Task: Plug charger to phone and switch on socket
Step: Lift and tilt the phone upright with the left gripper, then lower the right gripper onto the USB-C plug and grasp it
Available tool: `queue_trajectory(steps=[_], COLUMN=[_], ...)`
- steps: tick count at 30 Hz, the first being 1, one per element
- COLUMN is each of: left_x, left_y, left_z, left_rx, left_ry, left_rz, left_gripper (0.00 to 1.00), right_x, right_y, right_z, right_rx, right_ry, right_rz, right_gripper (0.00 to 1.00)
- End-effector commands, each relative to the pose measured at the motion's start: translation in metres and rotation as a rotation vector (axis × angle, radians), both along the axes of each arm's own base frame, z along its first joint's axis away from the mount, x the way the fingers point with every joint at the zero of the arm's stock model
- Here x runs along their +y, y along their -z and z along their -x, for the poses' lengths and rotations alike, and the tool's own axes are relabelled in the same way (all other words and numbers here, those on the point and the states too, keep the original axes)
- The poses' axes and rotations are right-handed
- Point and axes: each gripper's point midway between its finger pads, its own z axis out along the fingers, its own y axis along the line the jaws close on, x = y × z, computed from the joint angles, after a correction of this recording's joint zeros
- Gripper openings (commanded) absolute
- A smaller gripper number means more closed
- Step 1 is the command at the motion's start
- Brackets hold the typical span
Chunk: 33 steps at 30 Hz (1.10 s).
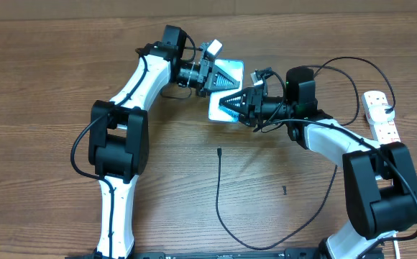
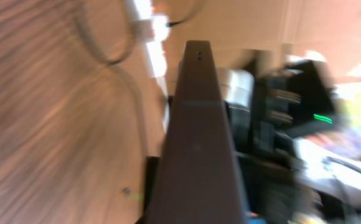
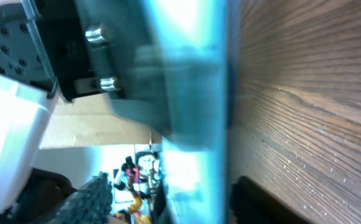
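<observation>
Clamping the phone [image 1: 236, 68] at far-centre of the table [image 1: 36, 108]: left gripper [image 1: 219, 78] closed on it. Right gripper [image 1: 224, 101] fingers apart, straddling it. Charger [image 1: 218, 187] tip lies loose nearby.

Brown wood-grain table [image 1: 43, 86] fills the overhead view, grain running left to right. Light even, with a soft sheen mid-table and faint shadows. Pale strip [image 1: 381, 4] along the far edge. Wrist views are blurred: beige surface [image 2: 255, 25] beyond the tabletop; cream band [image 3: 99, 134] with colourful clutter [image 3: 137, 171] below it, unreadable.
</observation>
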Motion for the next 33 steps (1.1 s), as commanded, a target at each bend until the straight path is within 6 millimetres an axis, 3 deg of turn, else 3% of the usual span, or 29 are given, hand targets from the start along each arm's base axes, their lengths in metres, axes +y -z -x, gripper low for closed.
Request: queue_trajectory(steps=[1, 4, 9, 15, 20, 24, 29, 33], left_x=[0.008, 0.021, 0.034, 0.051, 0.059, 0.062, 0.055, 0.053], left_y=[0.028, 0.045, 0.051, 0.063, 0.072, 0.077, 0.074, 0.072], left_z=[-0.01, -0.01, -0.008, -0.016, -0.017, -0.021, -0.036, -0.047], left_rx=[-0.005, 0.034, 0.095, 0.145, 0.135, 0.121, 0.075, 0.02], left_ry=[-0.073, -0.104, -0.129, -0.195, -0.212, -0.228, -0.268, -0.286], left_rz=[-0.241, -0.354, -0.402, -0.492, -0.558, -0.595, -0.571, -0.556], left_gripper=[0.04, 0.04, 0.04, 0.04, 0.04, 0.04, 0.04, 0.04], right_x=[-0.005, -0.017, -0.038, -0.059, -0.093, -0.113, -0.108, -0.089], right_y=[0.005, 0.016, 0.036, 0.06, 0.092, 0.098, 0.104, 0.104], right_z=[0.0, 0.001, 0.008, 0.026, 0.049, 0.069, 0.086, 0.096], right_rx=[-0.023, -0.003, 0.053, 0.171, 0.27, 0.326, 0.334, 0.3], right_ry=[0.001, 0.01, 0.021, 0.022, 0.027, -0.014, -0.07, -0.131], right_rz=[0.019, 0.051, 0.104, 0.194, 0.552, 0.777, 0.882, 0.897], right_gripper=[0.71, 0.74, 0.75, 0.63, 0.56, 0.47, 0.36, 0.33])
